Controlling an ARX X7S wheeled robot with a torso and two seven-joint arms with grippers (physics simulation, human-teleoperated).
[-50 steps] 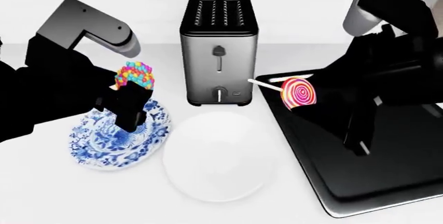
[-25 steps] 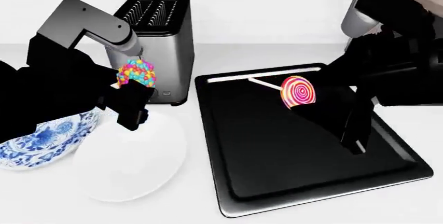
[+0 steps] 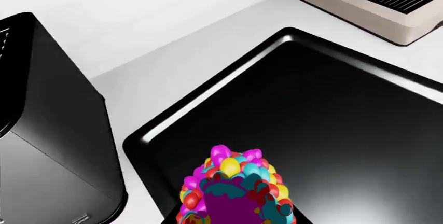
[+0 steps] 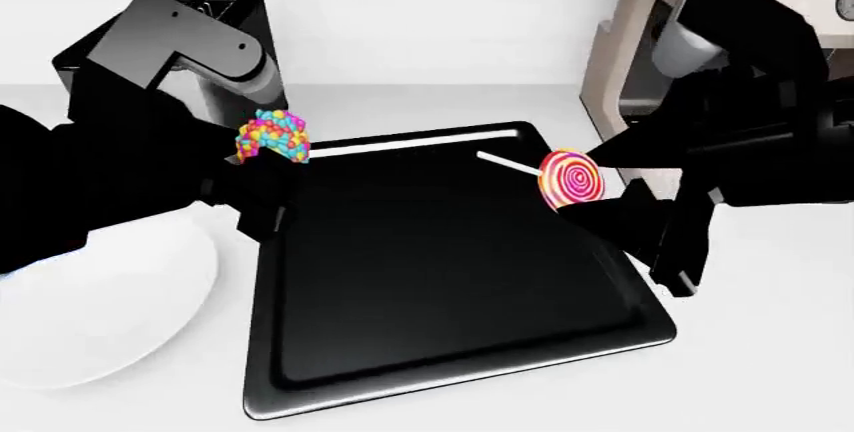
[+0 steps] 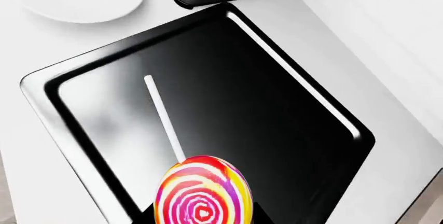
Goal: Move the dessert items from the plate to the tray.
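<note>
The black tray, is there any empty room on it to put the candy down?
Yes. The tray is bare all over, from rim to rim. The candy ball in the left tool hangs at its left edge, and the lollipop in the right tool over its right side. It is crowded only there, and by the toaster beside the tray.

Bright even light, white glare streaks along glossy tray (image 4: pixel 454 352) rim, sharp renders

Both sweets were up in the air over the black tray (image 4: pixel 441 302).
The bead-covered egg (image 4: pixel 274 138) hung above its left rim; the swirl lollipop (image 4: pixel 573 179) stood upright near the right edge, stick (image 4: pixel 506 163) angled away, apparently not touching it.
</note>
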